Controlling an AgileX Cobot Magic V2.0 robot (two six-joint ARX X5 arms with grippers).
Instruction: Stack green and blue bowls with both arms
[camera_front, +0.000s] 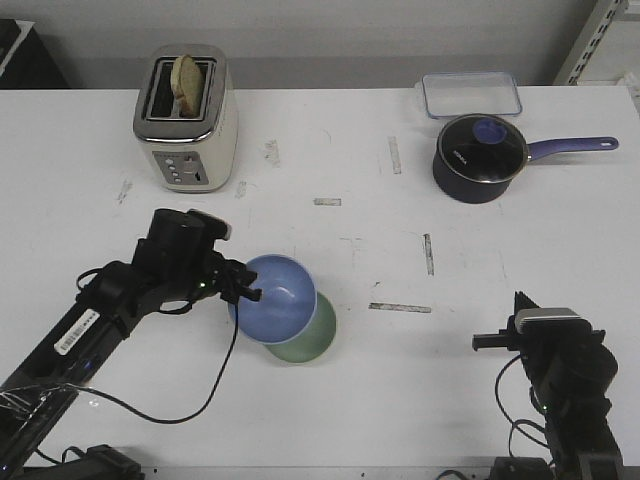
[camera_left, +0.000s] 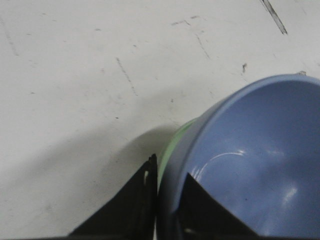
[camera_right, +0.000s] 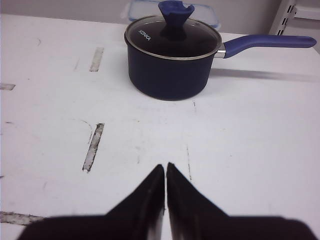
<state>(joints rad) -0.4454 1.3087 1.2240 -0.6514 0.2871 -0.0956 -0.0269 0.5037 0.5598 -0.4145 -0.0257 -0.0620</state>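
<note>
The periwinkle blue bowl (camera_front: 277, 297) tilts over the pale mint green bowl (camera_front: 312, 338), which rests on the table near its middle front. My left gripper (camera_front: 248, 290) is shut on the blue bowl's near rim. In the left wrist view one finger sits outside the blue bowl (camera_left: 255, 165) and one inside, and a thin strip of the green bowl (camera_left: 176, 140) shows under it. My right gripper (camera_front: 482, 343) is shut and empty at the front right, far from the bowls; in the right wrist view (camera_right: 165, 170) its fingertips meet over bare table.
A cream toaster (camera_front: 186, 120) with a bread slice stands at the back left. A dark navy lidded saucepan (camera_front: 478, 156) with a purple handle and a clear lidded box (camera_front: 470, 94) sit at the back right. Tape marks dot the white table (camera_front: 420, 360).
</note>
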